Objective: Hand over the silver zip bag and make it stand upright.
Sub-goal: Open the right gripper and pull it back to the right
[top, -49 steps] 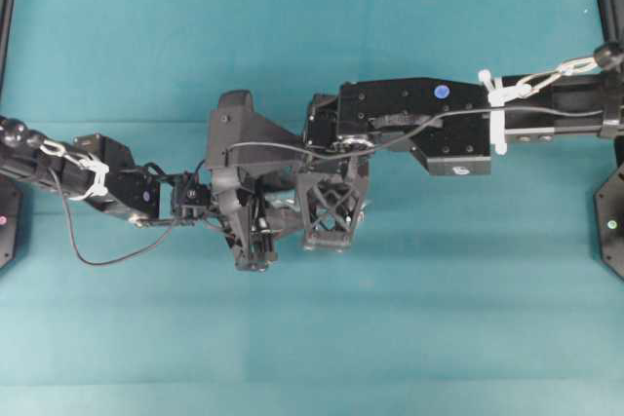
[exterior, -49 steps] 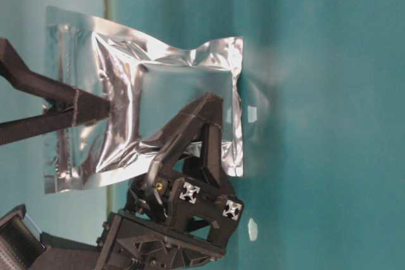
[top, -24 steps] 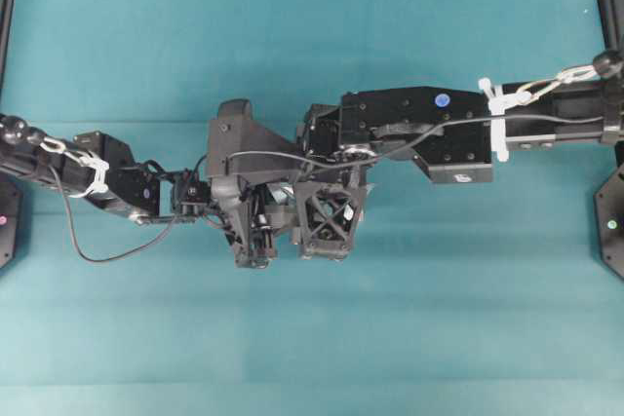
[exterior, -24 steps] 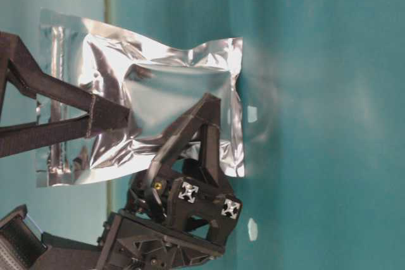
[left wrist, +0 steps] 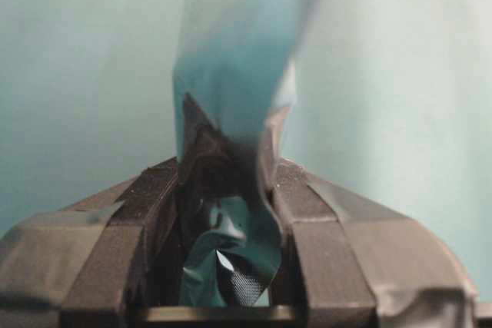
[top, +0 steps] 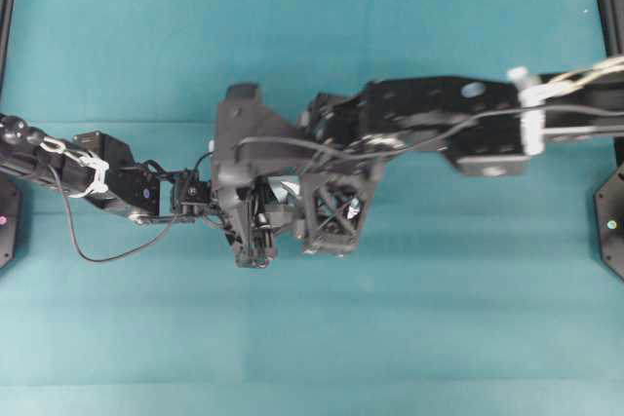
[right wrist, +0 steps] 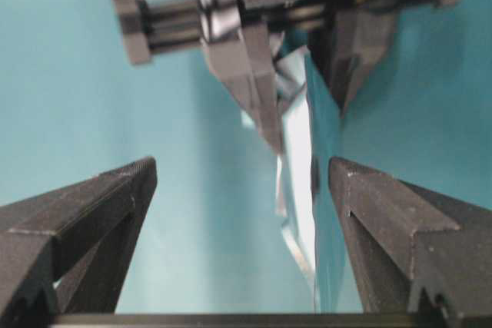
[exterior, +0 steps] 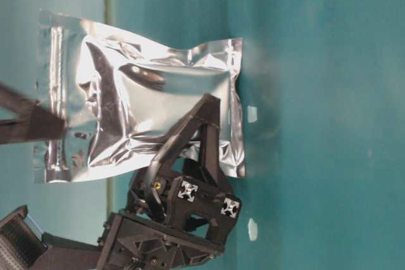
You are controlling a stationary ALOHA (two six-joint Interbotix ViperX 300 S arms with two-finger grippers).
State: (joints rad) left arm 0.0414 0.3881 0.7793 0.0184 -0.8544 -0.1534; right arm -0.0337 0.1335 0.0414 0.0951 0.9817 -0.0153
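The silver zip bag stands on edge, its bottom seam against the teal table and its zip strip at the far end from the table. My left gripper is shut on the bag's side edge; in the left wrist view the crinkled foil is pinched between the fingertips. My right gripper is open. The bag shows edge-on between its fingers, close to the right one, untouched. In the table-level view that gripper sits at the zip end. From overhead only a sliver of foil shows under the arms.
Two tiny white scraps lie on the teal cloth near the bag's base. Both arms meet over the middle of the table. Black frame posts stand at the left and right edges.
My right gripper opened, let go of the bag and drew back towards its zip end. The left gripper kept its hold and the bag stayed standing.
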